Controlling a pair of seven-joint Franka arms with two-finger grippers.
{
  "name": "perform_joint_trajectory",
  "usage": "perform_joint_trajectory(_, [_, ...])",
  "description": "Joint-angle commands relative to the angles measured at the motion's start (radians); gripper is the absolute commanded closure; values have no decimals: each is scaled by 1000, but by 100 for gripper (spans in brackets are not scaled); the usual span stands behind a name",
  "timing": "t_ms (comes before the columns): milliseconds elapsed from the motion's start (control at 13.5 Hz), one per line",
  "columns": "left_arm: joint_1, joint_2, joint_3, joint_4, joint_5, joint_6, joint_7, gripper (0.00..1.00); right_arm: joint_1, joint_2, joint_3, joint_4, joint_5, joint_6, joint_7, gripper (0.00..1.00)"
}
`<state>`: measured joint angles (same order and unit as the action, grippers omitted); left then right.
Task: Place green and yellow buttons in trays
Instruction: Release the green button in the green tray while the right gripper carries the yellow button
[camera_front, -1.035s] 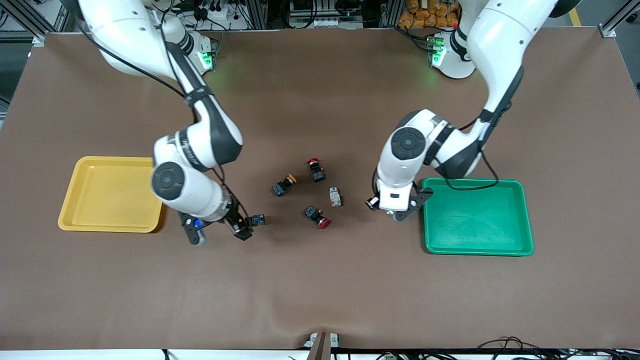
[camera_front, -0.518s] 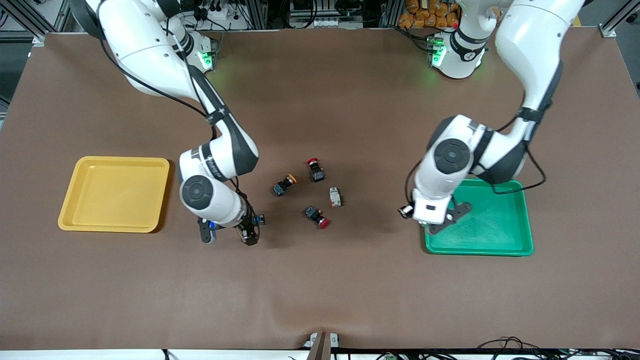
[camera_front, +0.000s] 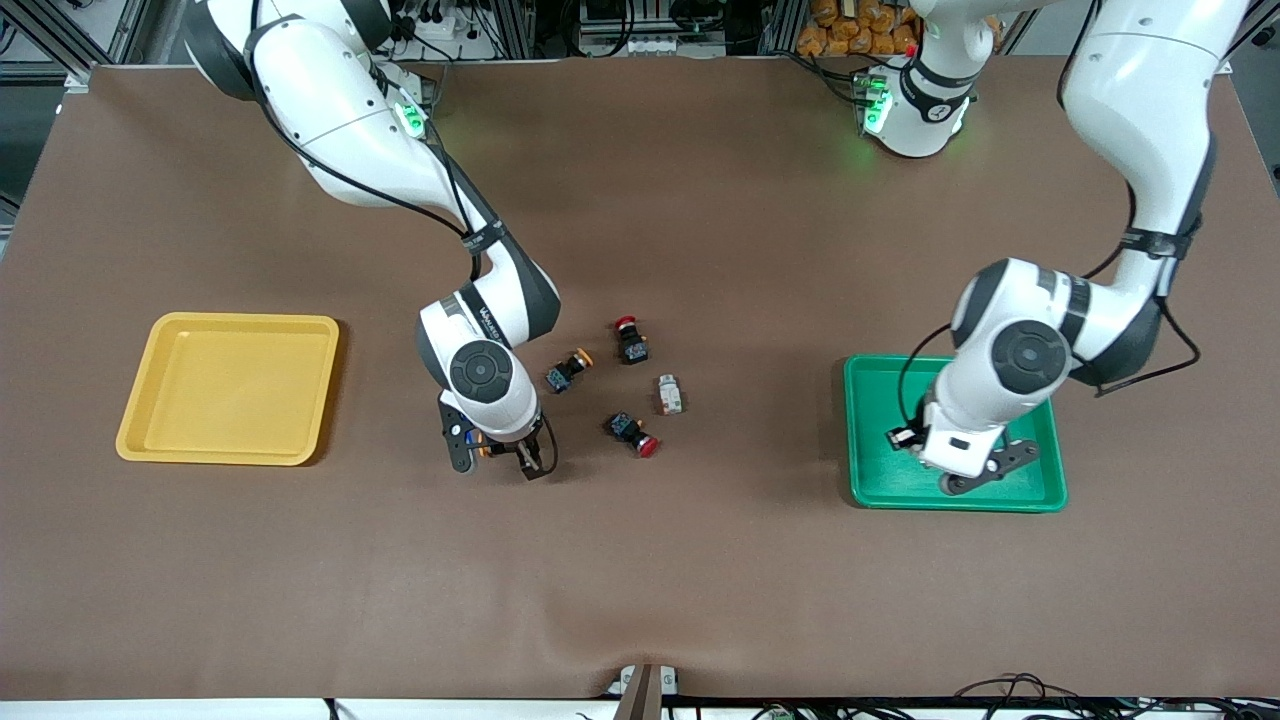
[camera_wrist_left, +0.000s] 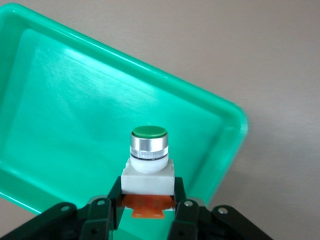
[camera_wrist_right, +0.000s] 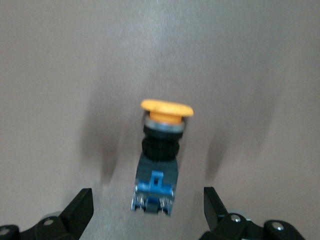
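While your left gripper (camera_front: 972, 472) hangs over the green tray (camera_front: 870, 480) toward the left arm's end of the table, its fingers (camera_wrist_left: 102, 212) pinch a green-capped button (camera_wrist_left: 148, 160) by the white body, cap pointing away from the wrist and orange base tucked between the fingertips. Your right gripper (camera_front: 497, 458) sits low over the table's middle, nearer the front edge than the loose switches, with its fingers (camera_wrist_right: 80, 210) spread wide. A yellow-capped button (camera_wrist_right: 159, 157) lies on its side on the brown table (camera_front: 640, 580) in the gap between those fingers, touching neither, cap pointing away from the wrist. The yellow tray (camera_front: 135, 430) rests toward the right arm's end. At the middle you have a second yellow-capped button (camera_front: 568, 369), a second white-bodied button (camera_front: 670, 394) and two red-capped switches (camera_front: 632, 341) (camera_front: 634, 432), all loose on the table.
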<state>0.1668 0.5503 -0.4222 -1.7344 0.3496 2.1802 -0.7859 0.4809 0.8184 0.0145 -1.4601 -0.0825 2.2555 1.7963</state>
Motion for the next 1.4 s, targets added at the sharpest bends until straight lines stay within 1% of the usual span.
perform_joint_trajectory(0, [42,31,-9,-14,20,-5,68,100,-10,13,2,18,-48,12,15,46])
perform_joint_trajectory(74, [54,46,-7,-17,22,-5,83,100,-12,13,2,18,-46,12,15,82])
perform_joint_trajectory(148, [68,57,-6,-20,23,-3,106,100,-13,13,4,18,-46,10,15,100])
perform_joint_trajectory(296, [101,71,-6,-25,54,-2,141,100,-13,10,2,18,-48,6,14,100])
perform_joint_trajectory(444, [112,97,-6,-25,60,7,146,100,-18,1,2,20,-48,-1,3,100])
perform_joint_trajectory(592, [123,111,-6,-33,66,24,155,100,-31,-16,2,27,-46,-48,-35,100])
perform_joint_trajectory(739, [129,118,-6,-33,68,39,178,100,-76,-79,5,27,-40,-149,-157,100])
perform_joint_trajectory(887, [135,129,-4,-33,71,62,194,100,-151,-151,15,18,-20,-229,-369,100])
perform_joint_trajectory(961, [137,132,-4,-31,69,64,197,92,-188,-186,13,11,10,-285,-502,100])
perform_joint_trajectory(1035, [138,131,-6,-31,69,64,195,44,-227,-224,13,-12,36,-331,-631,100])
perform_joint_trajectory(1109, [138,129,-6,-31,69,64,195,0,-273,-278,12,-67,40,-341,-752,100])
perform_joint_trajectory(1183, [140,123,-6,-30,69,64,195,0,-309,-332,12,-144,40,-330,-866,100])
perform_joint_trajectory(1331, [138,102,-9,-27,66,61,188,0,-395,-405,12,-273,40,-291,-1074,100])
